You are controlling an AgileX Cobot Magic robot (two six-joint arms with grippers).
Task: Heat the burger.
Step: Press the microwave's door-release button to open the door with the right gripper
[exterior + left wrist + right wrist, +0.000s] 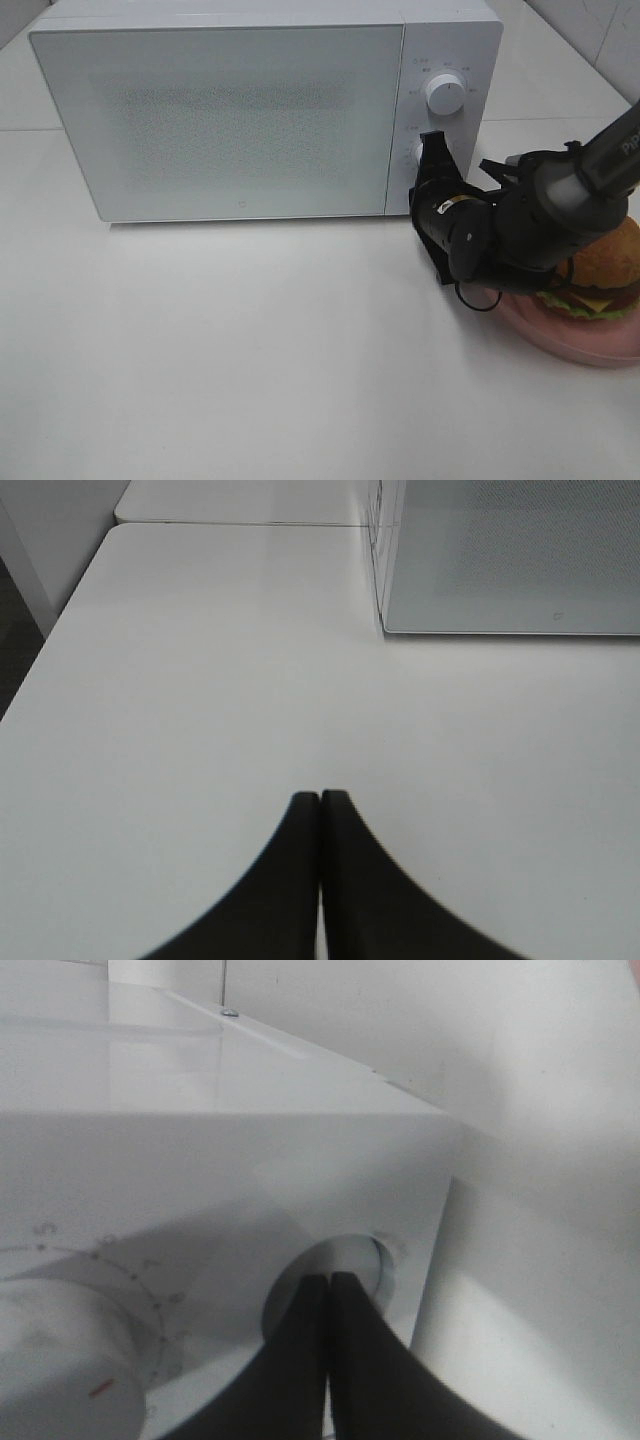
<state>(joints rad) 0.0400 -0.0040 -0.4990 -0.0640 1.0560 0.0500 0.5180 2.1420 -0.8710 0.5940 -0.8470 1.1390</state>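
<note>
1. The burger [605, 272] sits on its pink plate [585, 348] on the desk [250, 350], right of the shut microwave [220, 110]. It's not inside yet.
2. The right fingers [300, 1360], pressed together, tip against the lower knob [378, 1260]. We reckon they're poking a control first.
3. The burger lies back behind that arm, untouched. The left fingers [285, 880], also pressed together, hover over the desk, far from it.

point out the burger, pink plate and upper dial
burger [612, 258], exterior high view, on the bun
pink plate [582, 348], exterior high view, on front rim
upper dial [445, 93], exterior high view, on its face
</note>
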